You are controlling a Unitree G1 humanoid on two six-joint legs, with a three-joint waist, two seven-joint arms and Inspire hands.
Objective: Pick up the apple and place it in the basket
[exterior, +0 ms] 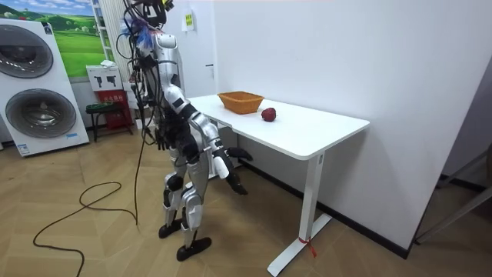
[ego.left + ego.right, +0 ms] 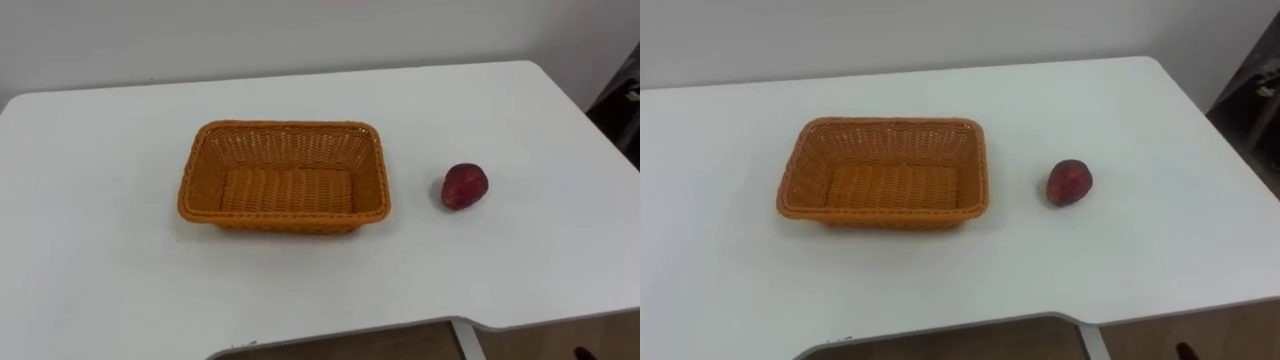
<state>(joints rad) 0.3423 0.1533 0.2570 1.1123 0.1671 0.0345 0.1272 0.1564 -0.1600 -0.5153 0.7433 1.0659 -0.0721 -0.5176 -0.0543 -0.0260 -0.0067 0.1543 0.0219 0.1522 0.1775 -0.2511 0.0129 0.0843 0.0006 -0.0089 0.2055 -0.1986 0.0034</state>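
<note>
Robot hand status from room view: got right robot hand (image 1: pixel 237 186) hanging low in front of the legs, well below counter-top level. Got left robot hand (image 1: pixel 242 154) a bit higher, near the front edge of the counter (image 1: pixel 307 132) but below the top. Both open. Both well apart from the task items.

Standing at the counter's long side, facing it and the white wall behind.

Moving outward onto the counter, eye views: seeing apple (image 2: pixel 464 186), dark red, lying on the white top, toward the robot's right. Seeing basket (image 2: pixel 284 177) to the apple's left: orange, woven, rectangular, sitting upright about mid-counter. Apple outside the basket, near it but not touching, with a strip of bare white top between.

Further out in room view: seeing stacked washing machines (image 1: pixel 42 108) on the room view's left, behind the robot.
</note>
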